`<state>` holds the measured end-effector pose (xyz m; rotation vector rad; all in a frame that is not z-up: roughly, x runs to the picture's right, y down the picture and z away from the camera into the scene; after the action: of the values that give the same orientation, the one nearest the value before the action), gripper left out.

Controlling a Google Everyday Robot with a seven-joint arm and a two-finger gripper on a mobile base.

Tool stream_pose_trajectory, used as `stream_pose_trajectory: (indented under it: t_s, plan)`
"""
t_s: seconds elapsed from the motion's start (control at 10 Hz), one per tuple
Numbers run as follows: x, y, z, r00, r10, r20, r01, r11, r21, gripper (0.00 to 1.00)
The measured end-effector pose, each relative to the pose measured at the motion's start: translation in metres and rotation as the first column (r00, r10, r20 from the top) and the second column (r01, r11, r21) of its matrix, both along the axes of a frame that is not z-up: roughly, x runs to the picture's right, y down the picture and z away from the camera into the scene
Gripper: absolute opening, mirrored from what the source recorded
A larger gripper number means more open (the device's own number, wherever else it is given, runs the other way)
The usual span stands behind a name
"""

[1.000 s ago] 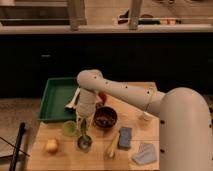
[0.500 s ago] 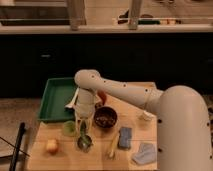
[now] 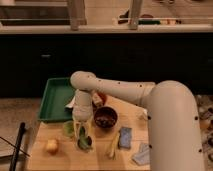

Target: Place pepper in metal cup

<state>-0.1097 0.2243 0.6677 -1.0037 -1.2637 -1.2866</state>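
Observation:
My gripper [image 3: 80, 131] slants down at the left of the wooden table, right above the metal cup [image 3: 84, 143]. A dark green shape, the pepper [image 3: 85, 144], shows at the cup's mouth just under the gripper. I cannot tell whether the gripper still holds it. A pale green translucent cup [image 3: 68, 128] stands just left of the gripper.
A green tray [image 3: 55, 98] lies at the back left. A dark bowl [image 3: 105, 119] stands right of the gripper, with a red can [image 3: 98, 99] behind it. A long yellow piece [image 3: 114, 145], a blue packet [image 3: 125, 136], a grey cloth [image 3: 141, 155] and a yellow fruit [image 3: 51, 146] lie around.
The gripper has shifted slightly left over the metal cup. The other objects have not moved.

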Motion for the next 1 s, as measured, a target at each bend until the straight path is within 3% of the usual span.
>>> stream_pose_trajectory:
  t_s: [0.3,0.8,1.0]
  plan:
    - [0.006,0.02,-0.012,1.0,-0.01,-0.014,0.009,0.9976,-0.069,0.0]
    - [0.011,0.029,-0.02,0.999,-0.024,-0.022,0.021,0.9891,-0.145,0.01]
    - [0.01,0.031,-0.022,0.999,-0.036,-0.015,0.032,0.9843,-0.173,0.18]
